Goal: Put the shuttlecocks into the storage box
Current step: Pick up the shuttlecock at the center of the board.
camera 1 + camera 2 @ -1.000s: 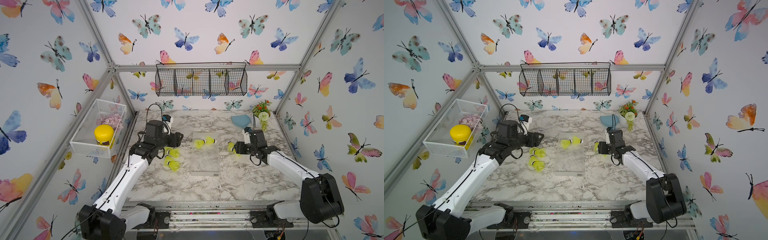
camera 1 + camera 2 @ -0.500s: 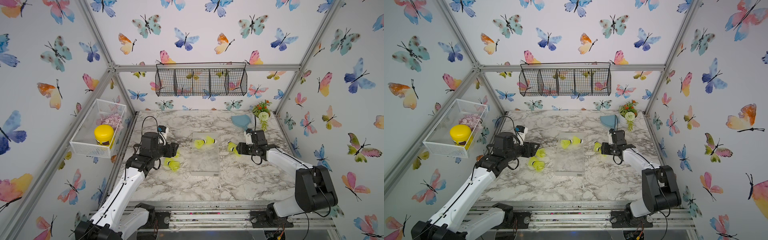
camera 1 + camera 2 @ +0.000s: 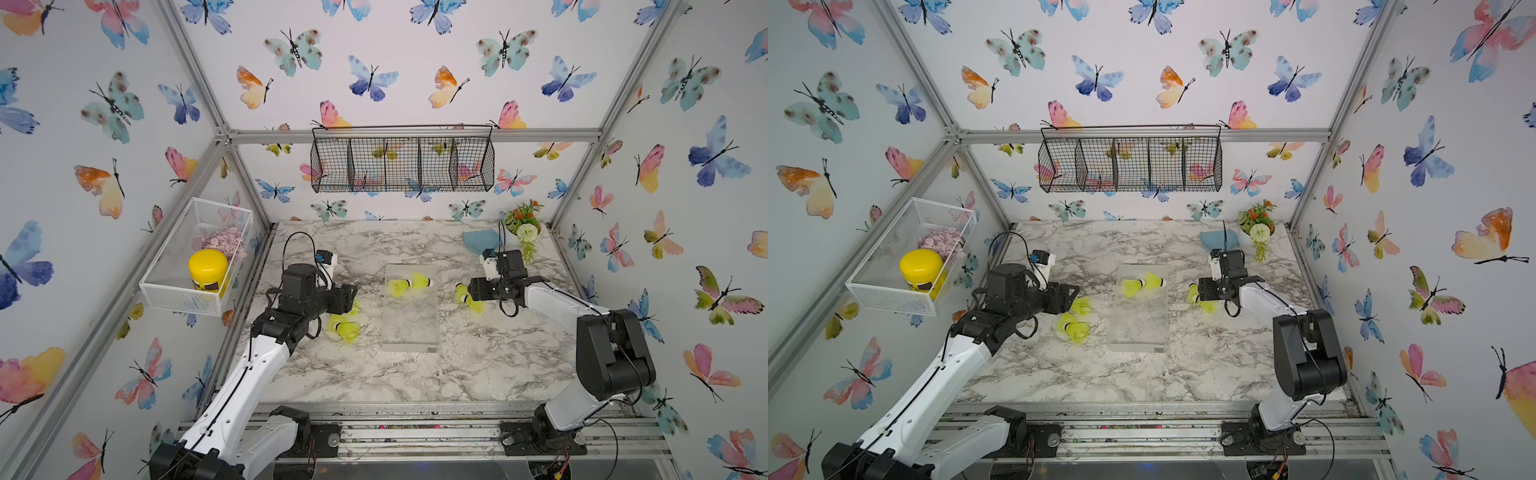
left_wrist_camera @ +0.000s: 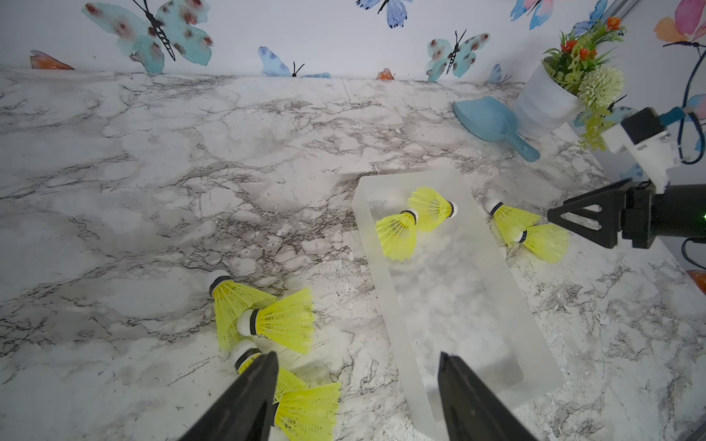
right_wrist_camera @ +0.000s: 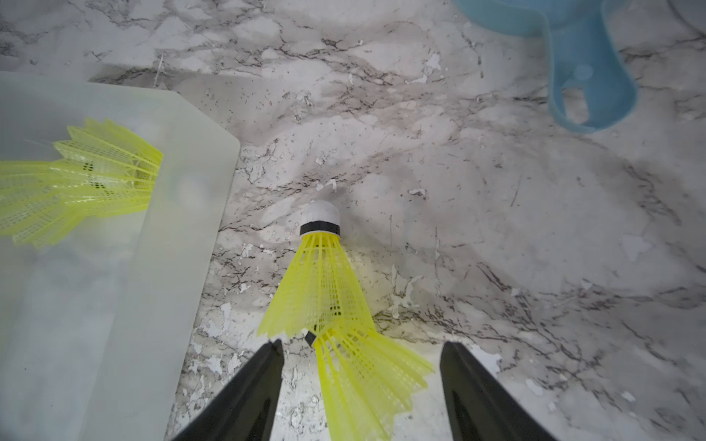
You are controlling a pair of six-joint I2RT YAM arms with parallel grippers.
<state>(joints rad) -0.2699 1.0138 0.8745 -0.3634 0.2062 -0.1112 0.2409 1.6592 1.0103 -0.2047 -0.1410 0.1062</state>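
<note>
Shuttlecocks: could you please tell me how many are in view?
8. Two shuttlecocks lie in the storage box, two on the table by the right fingers, four clustered at the left fingers; more may hide there.

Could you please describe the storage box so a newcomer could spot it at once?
On the marble table, look at the very middle. The storage box is the shallow frosted tray there, holding two yellow-green shuttlecocks; the white mesh basket and black wire basket hang on walls.
</note>
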